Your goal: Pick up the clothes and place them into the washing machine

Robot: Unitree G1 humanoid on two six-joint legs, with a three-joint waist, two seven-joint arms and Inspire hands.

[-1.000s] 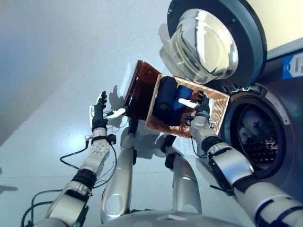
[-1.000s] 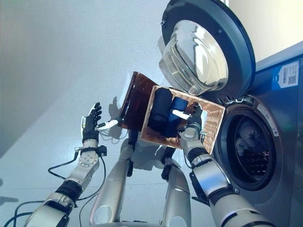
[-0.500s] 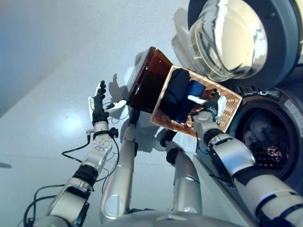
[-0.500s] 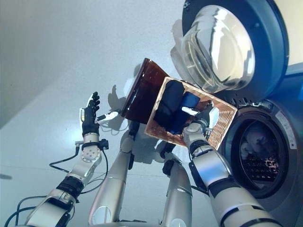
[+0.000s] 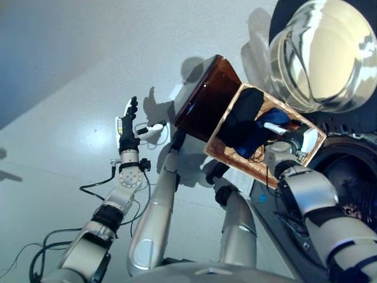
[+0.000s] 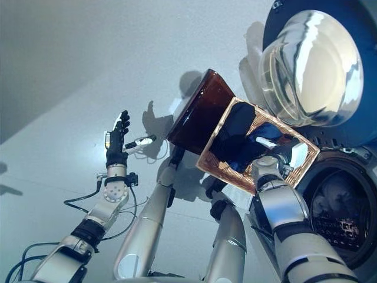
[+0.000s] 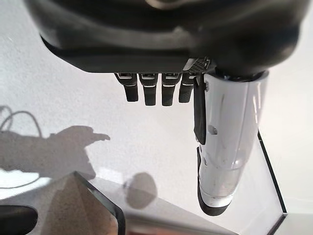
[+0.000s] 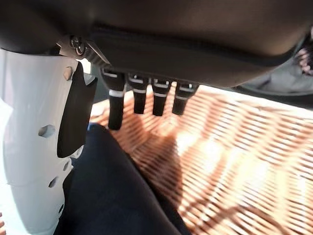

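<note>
While the clothes (image 6: 235, 141) lie heaped inside a brown wicker basket (image 6: 219, 168), we see them as a dark, almost black garment with a blue one (image 5: 268, 118) beside it, filling the half of the basket farther from the washing machine (image 6: 330, 206). Our right hand (image 5: 287, 143) reaches into the basket from the machine's side. In the right wrist view its fingers (image 8: 139, 98) extend straight over the woven floor, spread apart, and the white-covered thumb (image 8: 29, 156) lies just beside the dark cloth (image 8: 112, 196); nothing is pinched between them. We cannot tell whether the thumb actually touches the fabric.

Past the basket on the right stands the front-loading washing machine, its round drum opening dark and uncovered. Its door (image 6: 312, 68) hangs swung wide above the basket, the domed glass window catching bright light.

Our left hand (image 6: 116, 144) is raised well apart from the basket, over pale grey floor (image 5: 59, 147). Its fingers (image 7: 154, 93) are straight and apart, the white thumb (image 7: 222, 142) stretched out, and it holds nothing.
</note>
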